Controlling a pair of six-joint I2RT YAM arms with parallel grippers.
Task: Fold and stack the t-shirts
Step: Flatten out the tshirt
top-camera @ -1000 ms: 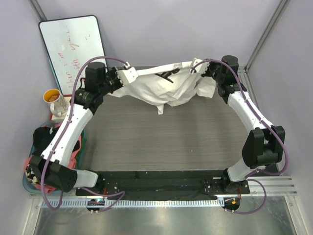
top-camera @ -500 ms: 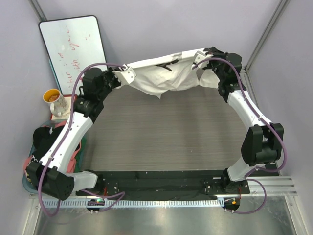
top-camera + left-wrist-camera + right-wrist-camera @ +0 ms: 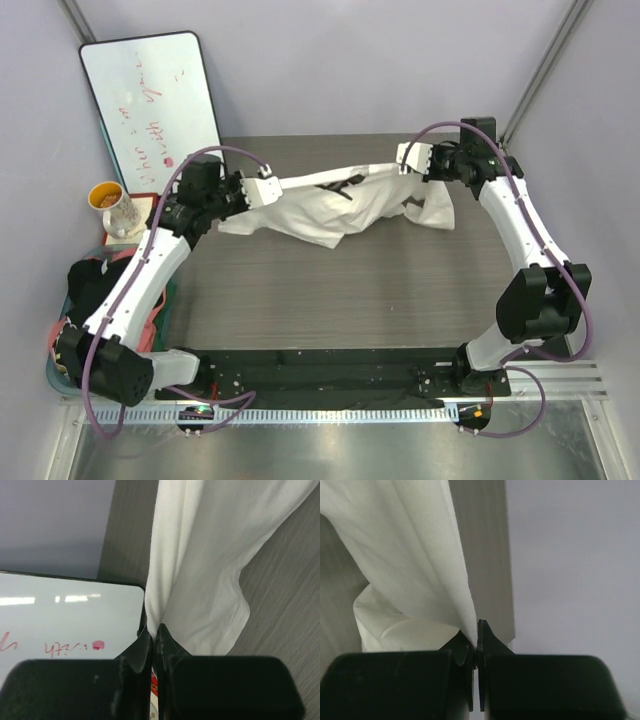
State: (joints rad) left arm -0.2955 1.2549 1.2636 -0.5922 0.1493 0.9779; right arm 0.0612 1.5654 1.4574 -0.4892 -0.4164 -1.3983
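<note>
At the far left, beside the worktop (image 3: 330, 290), the teal-rimmed laundry basket (image 3: 50, 372) holds two waiting t-shirts in a heap, a black one (image 3: 85, 280) and a pink-red one (image 3: 150, 315), partly hidden under the left arm. Behind the basket a mug (image 3: 118, 210) holds something orange, too small to identify, and a whiteboard (image 3: 150, 100) with red scrawl leans against the wall.

The left pincer (image 3: 268, 192) is clamped tight on one upper edge of the white t-shirt (image 3: 340, 205). Its wrist view shows the jaws pressed together on a thin fold of white cloth (image 3: 200, 580), with the whiteboard (image 3: 65, 625) off to the side.

The shirt's long axis runs left to right across the far half of the worktop, slung between the two arms. Its black chest graphic (image 3: 340, 185) faces up near the middle, and its crumpled lower folds appear to sag onto the wood.

The right pincer (image 3: 410, 158) grips the opposite edge, jaws closed on a taut pleat (image 3: 410, 555) in its own wrist view, with a loose flap hanging beside it.

Each arm has its own end and neither is nearer the middle. The fabric lies inward from both pincers, so the next step probably depends on lowering it evenly and spreading it flat before any fold.
</note>
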